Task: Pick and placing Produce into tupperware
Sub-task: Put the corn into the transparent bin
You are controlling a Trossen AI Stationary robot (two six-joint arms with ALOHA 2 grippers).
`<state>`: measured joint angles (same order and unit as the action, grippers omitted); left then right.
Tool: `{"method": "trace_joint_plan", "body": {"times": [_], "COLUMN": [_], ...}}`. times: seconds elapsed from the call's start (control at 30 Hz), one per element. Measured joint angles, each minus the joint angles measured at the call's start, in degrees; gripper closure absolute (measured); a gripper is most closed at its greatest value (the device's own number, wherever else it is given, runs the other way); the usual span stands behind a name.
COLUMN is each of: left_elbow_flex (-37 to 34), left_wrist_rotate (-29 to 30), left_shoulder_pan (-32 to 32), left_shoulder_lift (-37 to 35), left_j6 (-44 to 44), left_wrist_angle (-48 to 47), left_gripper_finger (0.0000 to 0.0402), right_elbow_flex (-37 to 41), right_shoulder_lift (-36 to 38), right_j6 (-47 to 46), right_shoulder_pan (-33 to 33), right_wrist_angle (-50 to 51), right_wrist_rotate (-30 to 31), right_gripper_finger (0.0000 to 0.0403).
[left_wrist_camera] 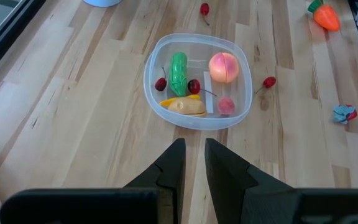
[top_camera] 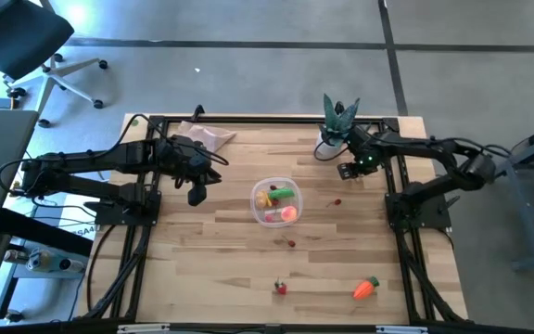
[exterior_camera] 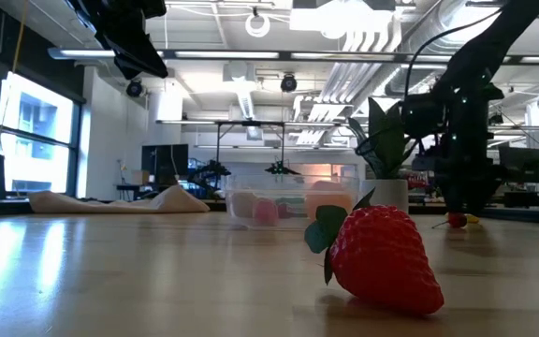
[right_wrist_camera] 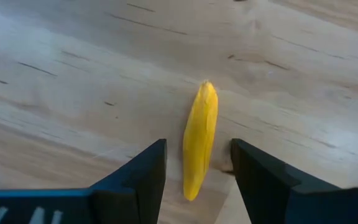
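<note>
A: Right wrist view: yellow piece [right_wrist_camera: 199, 140] lies flat on the table [right_wrist_camera: 73, 74], right between your right gripper [right_wrist_camera: 197, 165] fingers. Its long axis runs lengthwise down the gap, so a squeeze goes across the narrow width. Fingers are spread, one each side, neither touching that I can see.

B: Where's that in the overhead?

A: Upper right of the high view, right gripper [top_camera: 349, 171] just below the plant [top_camera: 338, 121], arm reaching in from the right edge, wrist pitched down. You're the nearer arm by far.

B: Tupperware?

A: Centre of frame, tupperware [top_camera: 276, 200], well apart to the lower left of you. Already holds a green piece, an orange ball and a few more. Carrot [top_camera: 366, 289] and strawberry [top_camera: 281, 288] sit near the bottom edge.

B: Left arm?

A: Left gripper [top_camera: 197, 194] hovers left of the tupperware, fingers narrow, holding nothing.
</note>
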<state>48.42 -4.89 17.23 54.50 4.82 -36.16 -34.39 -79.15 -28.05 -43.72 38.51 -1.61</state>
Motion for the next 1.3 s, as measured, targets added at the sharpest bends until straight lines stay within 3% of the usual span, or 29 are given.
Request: {"method": "trace_joint_plan", "body": {"times": [0.3,0.63,1.3], "left_elbow_flex": [0.0,0.0,0.0], "left_wrist_rotate": [0.0,0.0,0.0], "left_shoulder_pan": [0.0,0.0,0.0], "left_shoulder_lift": [0.0,0.0,0.0], "left_j6": [0.0,0.0,0.0], "left_wrist_angle": [0.0,0.0,0.0], "left_gripper_finger": [0.0350,0.0350,0.0350], "right_elbow_flex": [-0.2,-0.1,0.0], "right_shoulder_lift": [-1.7,-1.8,-1.8], "right_j6": [0.0,0.0,-0.6], "right_shoulder_pan": [0.0,0.0,0.0], "right_wrist_angle": [-0.3,-0.2,0.3], "right_wrist_rotate": [0.5,0.7,0.3], "right_gripper_finger": [0.0233,0.0284,0.0325]}}
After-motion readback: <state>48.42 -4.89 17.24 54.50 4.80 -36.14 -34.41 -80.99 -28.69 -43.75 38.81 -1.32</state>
